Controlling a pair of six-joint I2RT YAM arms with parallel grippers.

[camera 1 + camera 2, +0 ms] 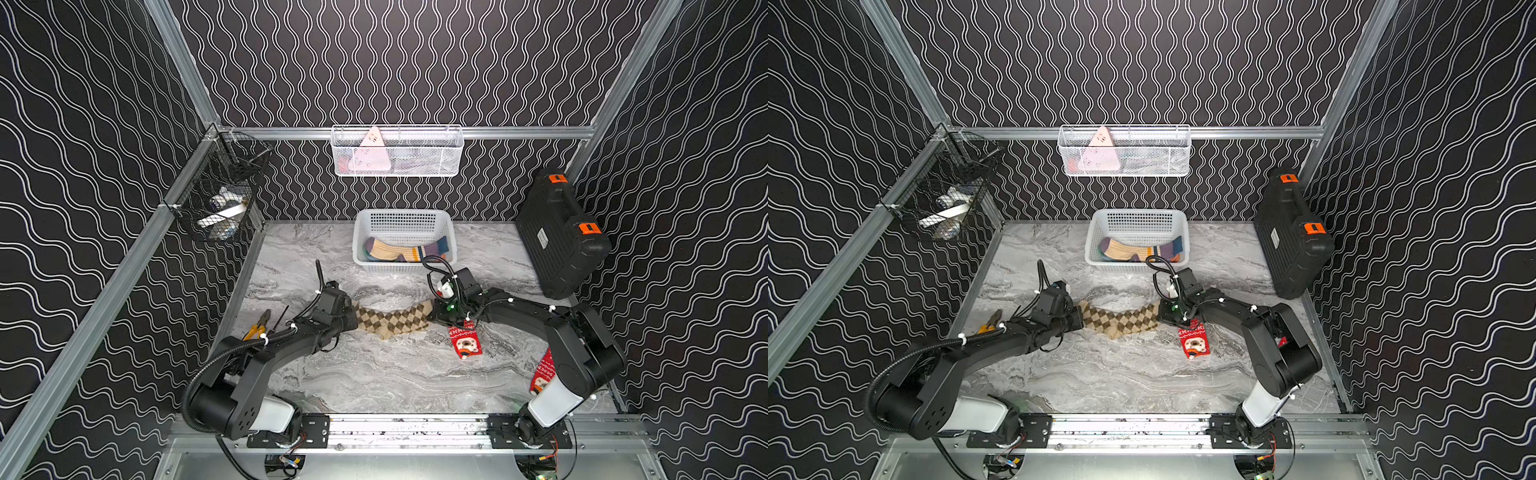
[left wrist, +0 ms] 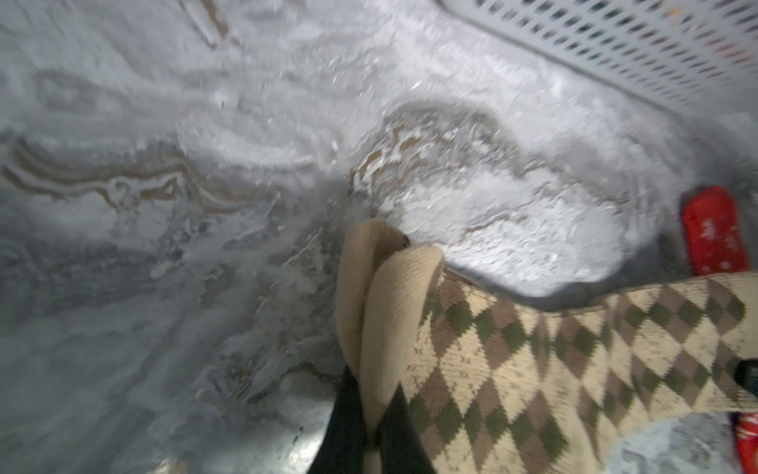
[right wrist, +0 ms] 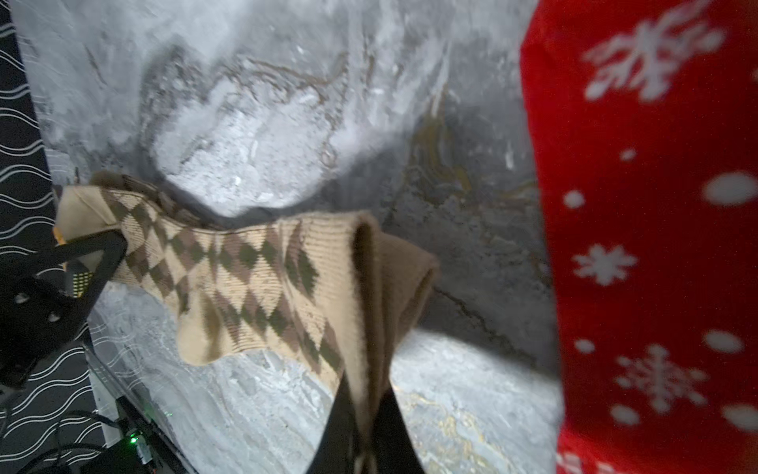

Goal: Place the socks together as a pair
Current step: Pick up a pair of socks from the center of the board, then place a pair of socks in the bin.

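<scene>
A tan-brown argyle sock (image 1: 392, 322) (image 1: 1121, 322) is stretched between my two grippers over the middle of the marble table. A second argyle layer shows against it. My left gripper (image 1: 353, 318) (image 2: 371, 414) is shut on its plain toe end (image 2: 389, 295). My right gripper (image 1: 434, 313) (image 3: 367, 414) is shut on its brown cuff (image 3: 393, 279). A red Christmas sock (image 1: 465, 343) (image 3: 648, 205) lies just under the right wrist. Another red sock (image 1: 542, 374) is half hidden by the right arm. Striped socks (image 1: 405, 249) lie in the white basket (image 1: 403, 214).
Pliers and a screwdriver (image 1: 259, 326) lie at the table's left edge behind the left arm. A black case (image 1: 557, 237) leans at the back right. A white wire basket (image 1: 397, 151) and a black mesh basket (image 1: 224, 195) hang on the walls.
</scene>
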